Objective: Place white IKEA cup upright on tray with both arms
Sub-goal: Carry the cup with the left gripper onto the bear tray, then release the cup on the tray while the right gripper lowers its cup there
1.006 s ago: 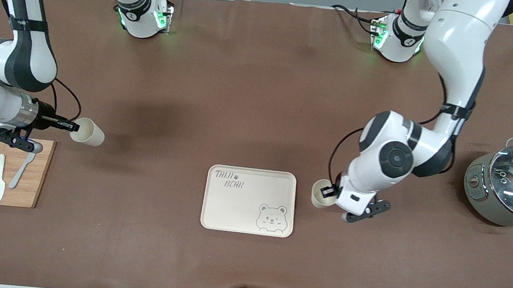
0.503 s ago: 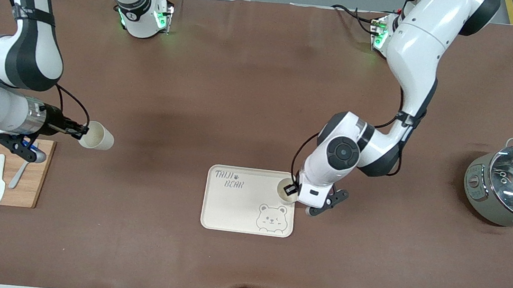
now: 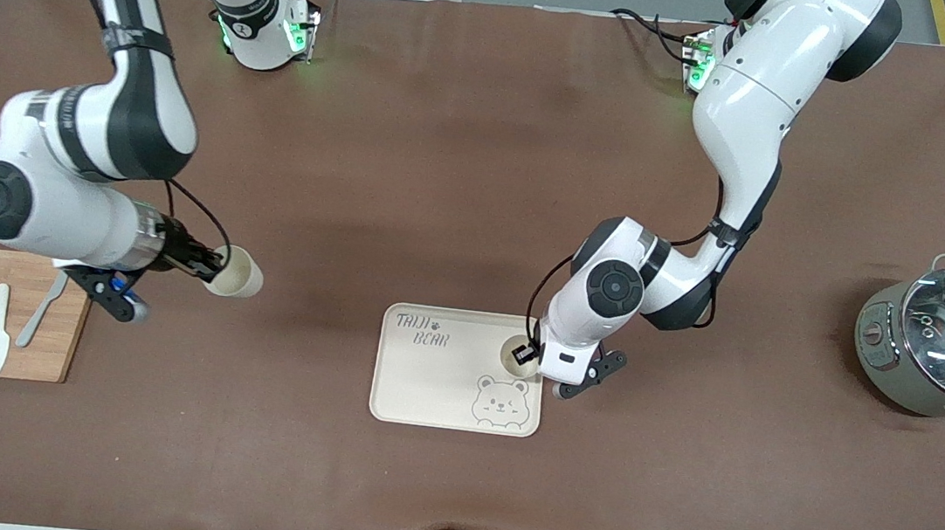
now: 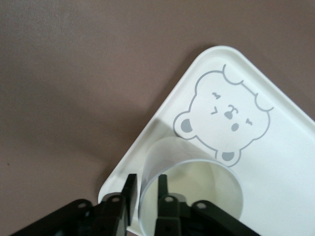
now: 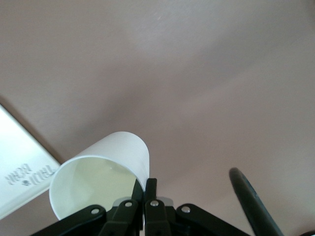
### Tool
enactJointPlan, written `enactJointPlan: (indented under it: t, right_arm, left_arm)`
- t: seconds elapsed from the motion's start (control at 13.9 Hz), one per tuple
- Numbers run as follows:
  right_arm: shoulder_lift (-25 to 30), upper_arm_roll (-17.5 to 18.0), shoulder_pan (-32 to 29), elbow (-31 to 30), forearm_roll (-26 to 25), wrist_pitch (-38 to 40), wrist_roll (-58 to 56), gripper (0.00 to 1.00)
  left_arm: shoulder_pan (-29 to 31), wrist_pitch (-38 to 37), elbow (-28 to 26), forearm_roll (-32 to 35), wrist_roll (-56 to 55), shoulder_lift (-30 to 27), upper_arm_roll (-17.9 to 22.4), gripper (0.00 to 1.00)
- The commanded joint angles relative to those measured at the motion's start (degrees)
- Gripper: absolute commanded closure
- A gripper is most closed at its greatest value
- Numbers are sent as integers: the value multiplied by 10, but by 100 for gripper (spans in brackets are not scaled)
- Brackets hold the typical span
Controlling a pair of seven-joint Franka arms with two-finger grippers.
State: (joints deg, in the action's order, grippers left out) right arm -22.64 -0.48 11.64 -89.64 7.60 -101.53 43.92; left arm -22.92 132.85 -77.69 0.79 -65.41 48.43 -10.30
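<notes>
- The left pincer (image 3: pixel 526 354) is over the tray's (image 3: pixel 425 383) edge toward the left arm's end. In the left wrist view its fingers are parted a little, astride the wall of the first cup (image 3: pixel 509 348). I can't tell whether either finger touches the wall.
- The first cup stands mouth-up on the tray, just beside the bear drawing (image 3: pixel 500 404) and farther from the front camera than it.
- I judge this step to be the release. To do it well I'd widen the fingers until both clear the wall, then lift straight up. A sideways pull would tip the cup off the nearby edge.
- The right pincer (image 3: pixel 209 265) is clamped tight on the rim wall of the second cup (image 3: pixel 239 273). It holds that cup on its side over the bare desk (image 3: pixel 482 169), between the cutting board (image 3: pixel 69 345) and the tray.
- That cup needs turning mouth-up before it goes down, well apart from the first.
</notes>
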Motion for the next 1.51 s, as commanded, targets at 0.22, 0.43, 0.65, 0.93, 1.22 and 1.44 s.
enactJointPlan:
  t: [0.22,0.43,0.65,0.93,1.22,1.44]
  right_arm:
    - [-84,-5,83,94,47,-9,178,100]
    - [-133,-5,123,125,49,-83,287,100]
    - [-171,-3,152,134,49,-165,337,100]
    - [-214,5,184,134,49,-254,389,100]
    - [-238,6,191,134,49,-265,399,100]
    - [-244,6,195,134,49,-265,400,100]
  left_arm:
    - [10,-26,10,16,-4,-50,11,0]
    - [38,-102,7,62,33,-108,17,0]
    - [61,-186,6,64,109,-154,18,0]
    - [106,-264,5,64,214,-206,18,0]
    - [146,-354,2,64,297,-264,17,0]
    - [168,-412,3,63,359,-308,16,0]
